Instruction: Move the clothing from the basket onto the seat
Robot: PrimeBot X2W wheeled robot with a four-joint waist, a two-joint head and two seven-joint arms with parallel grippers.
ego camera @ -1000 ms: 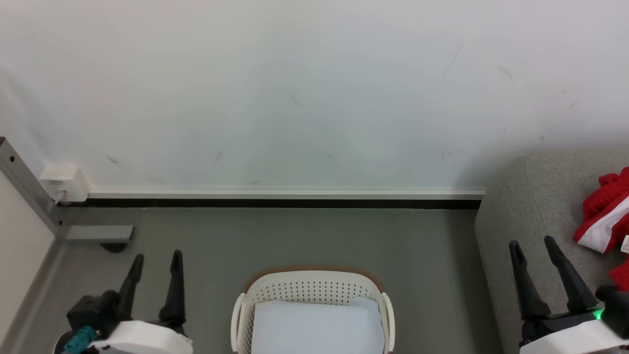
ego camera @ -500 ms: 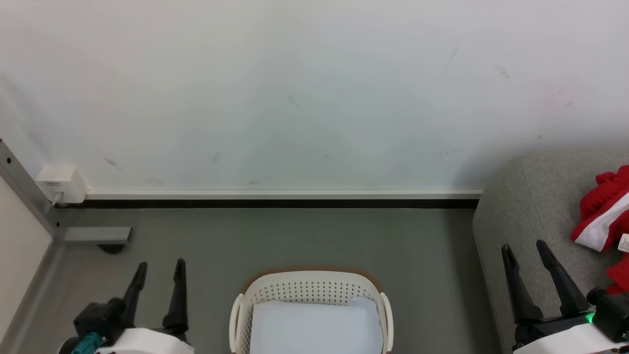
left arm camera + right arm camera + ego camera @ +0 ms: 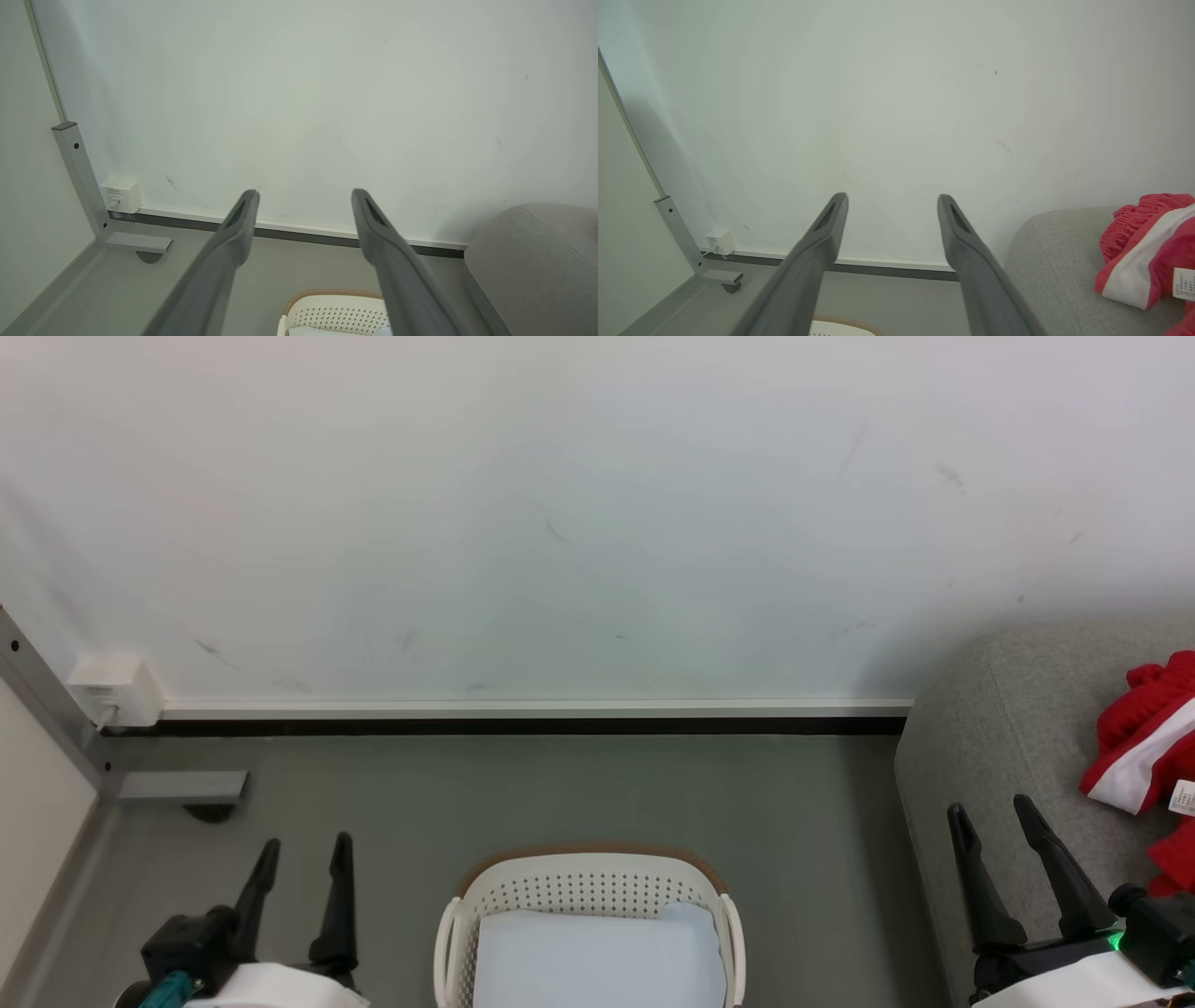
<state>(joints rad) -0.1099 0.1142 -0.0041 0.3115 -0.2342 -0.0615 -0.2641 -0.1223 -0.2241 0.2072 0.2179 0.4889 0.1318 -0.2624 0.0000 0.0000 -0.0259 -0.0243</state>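
Observation:
Red clothing [image 3: 1141, 737] with a white stripe lies on the grey seat [image 3: 990, 728] at the right edge of the head view; the right wrist view also has the clothing [image 3: 1143, 247] on the seat [image 3: 1055, 261]. The white basket [image 3: 588, 887] with its brown rim stands on the floor at bottom centre, holding just a pale flat liner [image 3: 597, 957]. My left gripper [image 3: 303, 845] is open to the left of the basket, nothing between its fingers. My right gripper [image 3: 991, 807] is open in front of the seat's left end, empty. The basket [image 3: 336, 312] peeks in low between the left fingers.
A white wall with a dark skirting strip [image 3: 523, 723] closes off the back. A grey metal post and foot [image 3: 182, 787] with a small white socket box [image 3: 114, 689] stand in the left corner. Grey floor [image 3: 560, 784] lies between the basket and the wall.
The head view has shifted slightly. Both grippers have drawn lower in the picture, the right one also a little to the left. Basket and clothing lie as before.

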